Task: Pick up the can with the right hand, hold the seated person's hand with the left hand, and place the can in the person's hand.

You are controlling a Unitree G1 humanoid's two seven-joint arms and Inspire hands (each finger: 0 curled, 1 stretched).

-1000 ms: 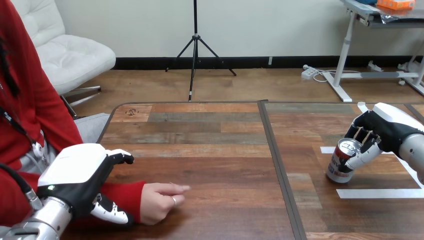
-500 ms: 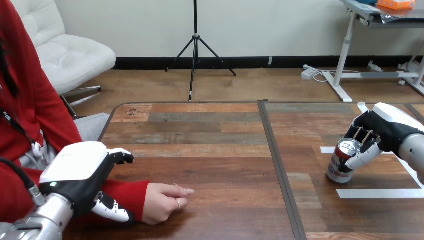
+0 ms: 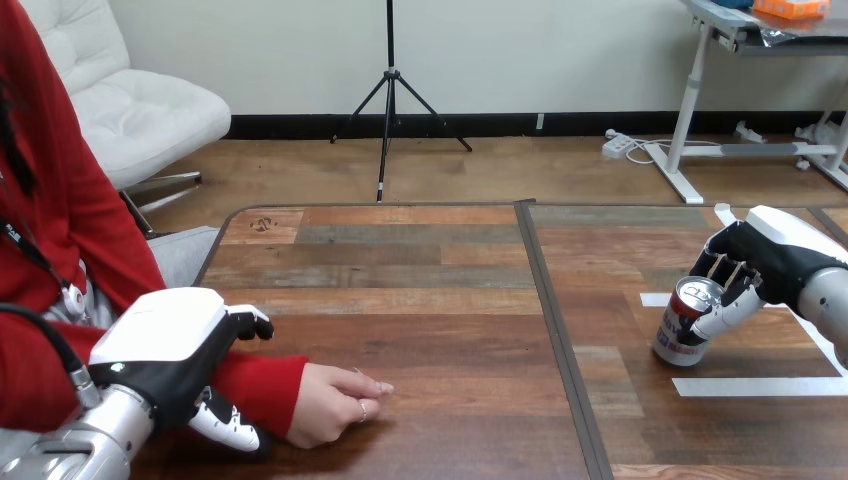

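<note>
A red, white and silver can stands on the table at the right, leaning a little. My right hand comes at it from the right, its fingers curled round the can's upper part. At the lower left, the person's hand rests on the table in a loose fist, one finger pointing right. My left hand arches over the red sleeve just behind that hand. Its thumb lies on the near side of the wrist and its fingers curl down on the far side.
White tape strips mark the table around the can. A dark seam runs front to back down the table's middle. The person's torso fills the left edge. Bare wood lies between the person's hand and the can.
The person's hand and sleeve have slid a little to the right, and my left hand has shifted slightly right with them. The right hand and can stay put.
</note>
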